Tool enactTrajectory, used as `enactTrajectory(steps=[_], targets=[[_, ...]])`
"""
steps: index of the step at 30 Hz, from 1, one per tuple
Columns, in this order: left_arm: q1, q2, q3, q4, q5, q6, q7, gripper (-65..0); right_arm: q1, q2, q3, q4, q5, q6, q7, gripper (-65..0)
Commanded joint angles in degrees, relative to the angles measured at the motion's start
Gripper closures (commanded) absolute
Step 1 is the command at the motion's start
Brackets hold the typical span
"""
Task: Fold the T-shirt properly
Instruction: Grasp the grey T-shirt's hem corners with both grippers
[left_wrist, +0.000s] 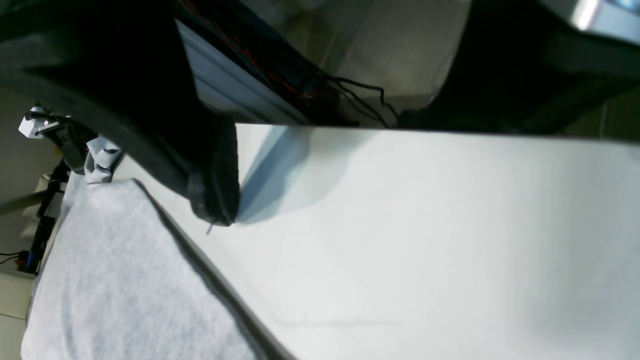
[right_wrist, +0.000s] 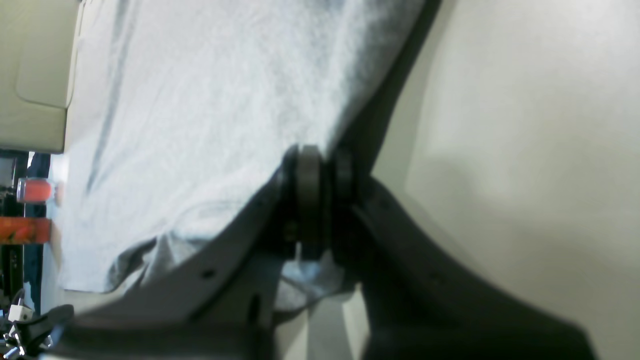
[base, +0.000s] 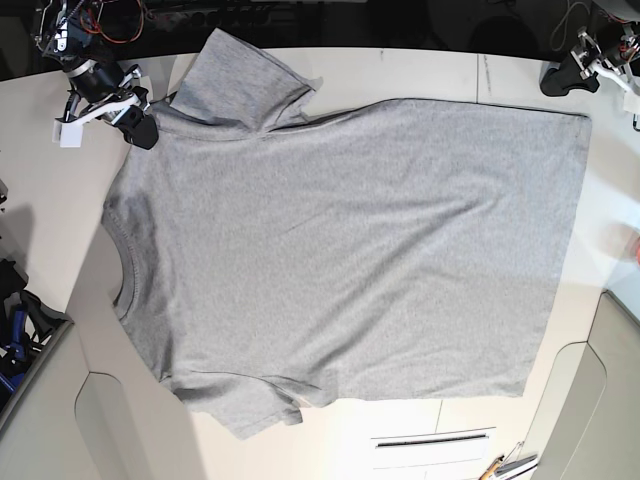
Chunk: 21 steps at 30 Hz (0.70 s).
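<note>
left hand (base: 578, 68) too small in base view, grip unreadable there; T-shirt (right_wrist: 210, 115) blurred, cut off in both wrist views

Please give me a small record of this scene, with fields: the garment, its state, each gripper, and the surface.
garment: grey T-shirt
state: spread flat, unfolded, plain side up, collar toward base view's left
right gripper: shut on the shirt's shoulder edge
left gripper: near the hem corner; open, empty
surface: white table
</note>
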Motion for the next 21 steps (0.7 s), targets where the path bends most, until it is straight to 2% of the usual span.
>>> enactTrajectory(steps=[1,4,9,21], targets=[[-1.5,-3.7,-0.7,2.1,3.3,-1.4,-10.2,-35.2,-0.5,0.4,0.1,0.2,-1.4,-0.7,-1.1,0.0],[1.9,-3.6,-0.7,2.2,0.9,-1.4,-9.2,-35.2,-0.5,0.4,0.1,0.2,-1.4,-0.7,-1.1,0.0],[6.9,-3.6,-0.7,3.2,-4.5,-4.7,-6.5,-35.2,-0.5,0.4,0.1,0.2,-1.4,-0.7,-1.1,0.0],[15.2,-3.6,-5.6,17.3,-5.0,-4.8,-5.9,-35.2,-0.5,0.4,0.1,0.2,-1.4,-0.7,-1.1,0.0]])
